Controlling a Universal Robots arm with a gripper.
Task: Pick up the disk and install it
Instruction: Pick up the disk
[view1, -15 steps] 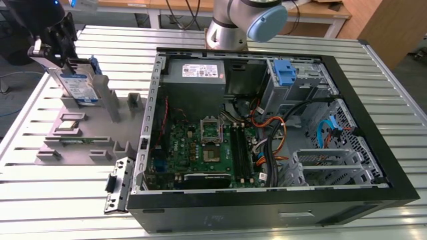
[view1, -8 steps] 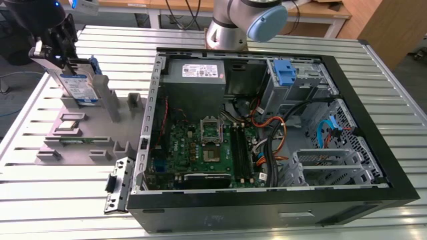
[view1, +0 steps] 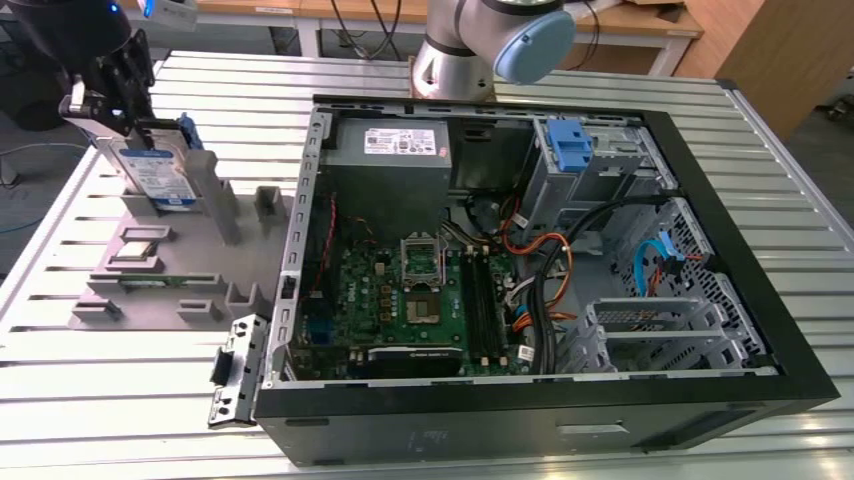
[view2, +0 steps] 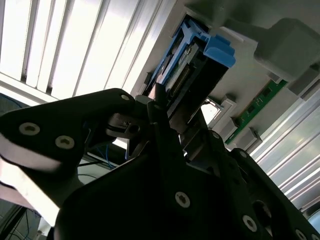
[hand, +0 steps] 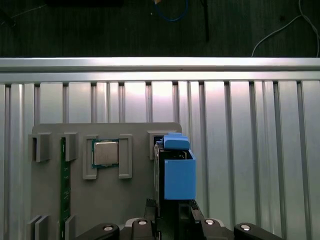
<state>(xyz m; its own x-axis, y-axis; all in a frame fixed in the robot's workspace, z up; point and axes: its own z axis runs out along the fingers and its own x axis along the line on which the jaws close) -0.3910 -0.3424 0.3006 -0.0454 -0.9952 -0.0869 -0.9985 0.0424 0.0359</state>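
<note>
The black gripper (view1: 131, 122) has its jaws clamped narrowly on the top edge of the flat silver-metal disk (view1: 160, 172) (blue side rails, blue-and-white label), which stands upright in the grey plastic holder tray (view1: 187, 270) beside the open black computer case (view1: 534, 412).

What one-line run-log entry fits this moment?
gripper: at upper end of disk | disk: upright on grey fixture, exterior view's left | computer case: open, disk not installed

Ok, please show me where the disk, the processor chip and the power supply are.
disk (view1: 158, 172), exterior view, on its blue-and-white label.
processor chip (hand: 105, 153), first wrist view, on its metal lid.
power supply (view1: 400, 143), exterior view, on its white sticker.
</note>
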